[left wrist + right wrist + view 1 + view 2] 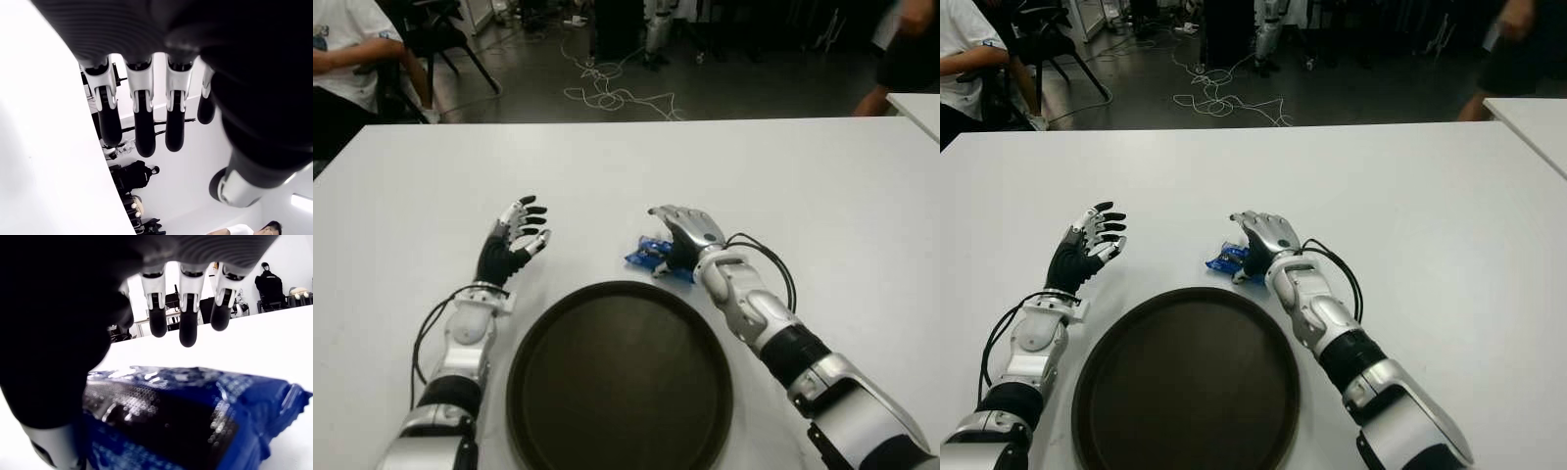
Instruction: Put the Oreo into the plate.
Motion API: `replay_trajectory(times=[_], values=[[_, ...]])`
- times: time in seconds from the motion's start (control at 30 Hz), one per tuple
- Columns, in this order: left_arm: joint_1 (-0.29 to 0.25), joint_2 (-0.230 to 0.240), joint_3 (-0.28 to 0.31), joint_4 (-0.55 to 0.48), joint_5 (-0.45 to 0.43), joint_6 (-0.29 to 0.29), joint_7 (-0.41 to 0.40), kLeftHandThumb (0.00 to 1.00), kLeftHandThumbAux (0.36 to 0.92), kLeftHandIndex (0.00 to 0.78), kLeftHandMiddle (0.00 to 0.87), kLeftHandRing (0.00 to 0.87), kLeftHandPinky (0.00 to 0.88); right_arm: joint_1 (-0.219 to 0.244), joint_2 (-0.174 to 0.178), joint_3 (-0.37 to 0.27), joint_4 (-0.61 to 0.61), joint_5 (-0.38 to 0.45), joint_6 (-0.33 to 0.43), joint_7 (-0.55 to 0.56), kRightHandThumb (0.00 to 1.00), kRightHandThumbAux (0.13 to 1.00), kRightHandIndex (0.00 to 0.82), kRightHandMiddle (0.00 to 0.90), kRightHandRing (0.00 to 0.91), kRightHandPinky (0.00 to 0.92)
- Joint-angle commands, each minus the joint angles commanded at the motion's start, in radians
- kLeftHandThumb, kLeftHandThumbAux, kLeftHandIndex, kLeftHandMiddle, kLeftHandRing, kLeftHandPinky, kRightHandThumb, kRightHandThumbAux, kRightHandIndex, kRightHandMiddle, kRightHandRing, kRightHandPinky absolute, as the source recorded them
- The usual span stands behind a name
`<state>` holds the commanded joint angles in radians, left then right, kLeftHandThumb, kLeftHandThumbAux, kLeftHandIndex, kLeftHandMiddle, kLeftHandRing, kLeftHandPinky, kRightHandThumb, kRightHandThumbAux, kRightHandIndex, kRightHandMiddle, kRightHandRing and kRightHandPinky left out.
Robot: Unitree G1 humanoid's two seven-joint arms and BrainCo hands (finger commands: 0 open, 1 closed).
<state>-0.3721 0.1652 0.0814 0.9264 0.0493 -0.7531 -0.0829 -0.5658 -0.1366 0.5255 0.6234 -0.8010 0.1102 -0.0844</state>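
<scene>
- The blue Oreo packet lies on the white bench, just beyond the far rim of the dark round plate.
- The right hand is over the packet, palm down, its fingers spread loosely above the wrapper and not closed on it.
- The left hand is beside the plate's left edge, fingers wide and holding nothing.
</scene>
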Motion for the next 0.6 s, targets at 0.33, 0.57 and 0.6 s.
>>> replay_trajectory(times=[0.33,0.57,0.6], values=[[0.003,-0.006,0.002,-0.003,0.003,-0.007,0.013,0.127,0.716,0.157,0.268,0.266,0.264,0.001,-0.004,-0.008,-0.009,0.011,-0.002,0.004,0.0,0.823,0.155,0.2,0.21,0.191],[0.008,-0.009,-0.002,-0.016,0.005,-0.004,0.016,0.12,0.731,0.159,0.266,0.265,0.261,0.004,-0.017,-0.003,-0.007,0.006,-0.02,-0.012,0.0,0.792,0.194,0.248,0.261,0.256],[0.009,-0.009,-0.002,-0.017,0.005,-0.004,0.015,0.117,0.735,0.161,0.266,0.265,0.259,0.004,-0.023,0.001,-0.005,0.0,-0.027,-0.021,0.0,0.782,0.209,0.268,0.283,0.283]])
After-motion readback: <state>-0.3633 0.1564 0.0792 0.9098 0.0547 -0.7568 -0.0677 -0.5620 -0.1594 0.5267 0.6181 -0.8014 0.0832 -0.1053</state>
